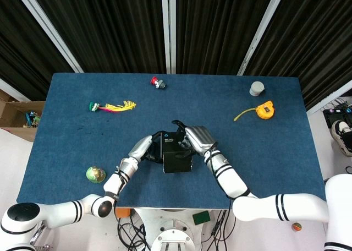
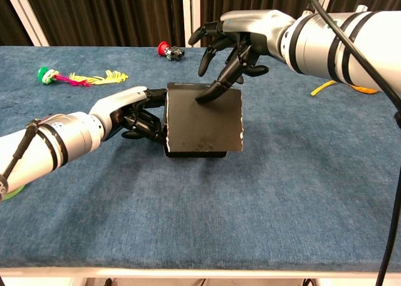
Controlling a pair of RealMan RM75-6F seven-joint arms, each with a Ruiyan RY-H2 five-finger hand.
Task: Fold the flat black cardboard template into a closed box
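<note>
I take the black box (image 2: 203, 119) as my landmark; it sits on the blue bench (image 1: 275, 152) near the middle, toward the front edge, with its lid folded over the top but still tilted up.

Far left of the box, near the front corner, I see a green-gold ball (image 1: 95, 175). Left and behind it lies a feathered toy (image 1: 113, 106) with a green and pink end and yellow plumes.

My left robot hand (image 2: 135, 113) is against the box's left side, fingers (image 2: 145, 130) curled along that wall; from the chest view I think it is gripping the side, though the contact is partly hidden, so I would not swear to how firm the hold is.

Behind the box, toward the far edge, a small red-capped object (image 1: 158, 83) rests on the cloth.

My right robot hand (image 2: 235, 44) hangs over the box from the right, fingers apart and holding nothing, with one fingertip (image 2: 203, 99) pressing down on the lid near its back edge.

Right and behind the box lies a yellow tape measure (image 1: 264, 109) with its strip pulled out, and beyond it a small grey cylinder (image 1: 257, 88).
</note>
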